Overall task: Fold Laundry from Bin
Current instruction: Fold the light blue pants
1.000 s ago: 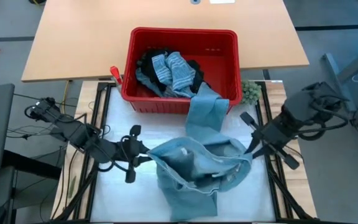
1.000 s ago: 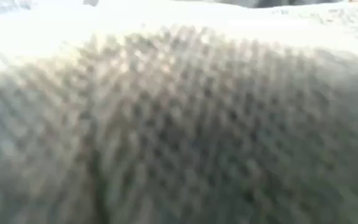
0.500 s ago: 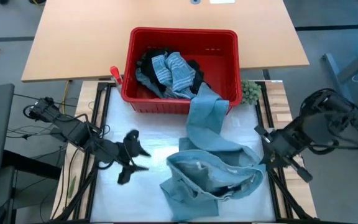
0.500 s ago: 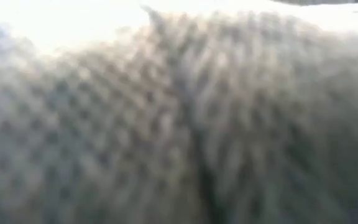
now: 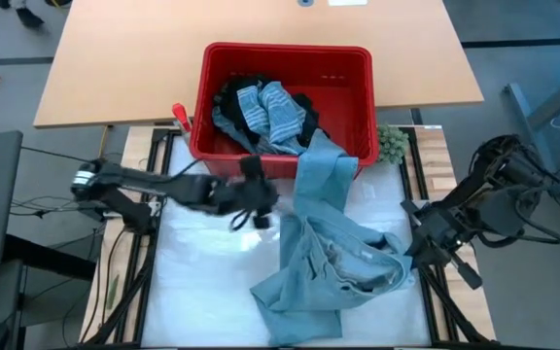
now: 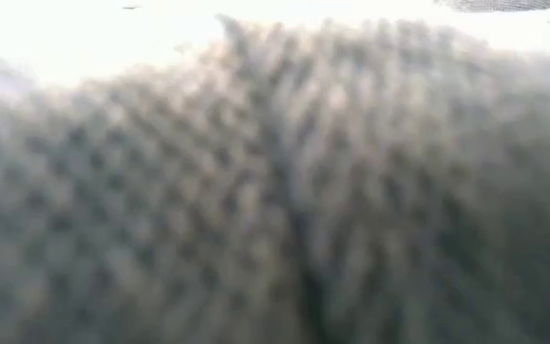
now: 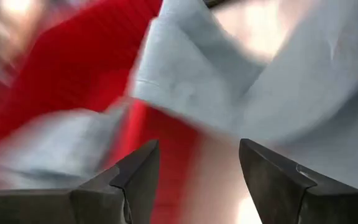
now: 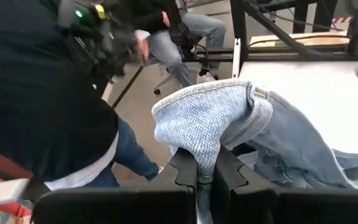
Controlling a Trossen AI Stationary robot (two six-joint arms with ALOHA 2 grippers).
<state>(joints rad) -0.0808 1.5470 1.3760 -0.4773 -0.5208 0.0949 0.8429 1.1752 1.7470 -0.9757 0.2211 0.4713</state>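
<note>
Red bin (image 5: 358, 97) sits at the far side of the white work mat (image 5: 197, 292), holding a striped garment (image 5: 272, 112) and black ones (image 5: 236, 92). Denim garment (image 5: 333, 258) lies crumpled on the mat, one leg draped up over the bin's near rim. Left gripper (image 5: 258, 206) reaches across the mat to just in front of the bin, beside that draped leg; its wrist view shows fingers (image 7: 135, 177) spread with nothing between them, red wall and denim close ahead. Right gripper (image 8: 205, 171) is at the denim's right edge, fingers pressed together pinching a fold of it. Low view is filled by blurred fabric. Green fuzzy lump (image 5: 391, 144) sits by the bin's right corner. A seated person (image 8: 48, 112) shows in the right wrist view.
</note>
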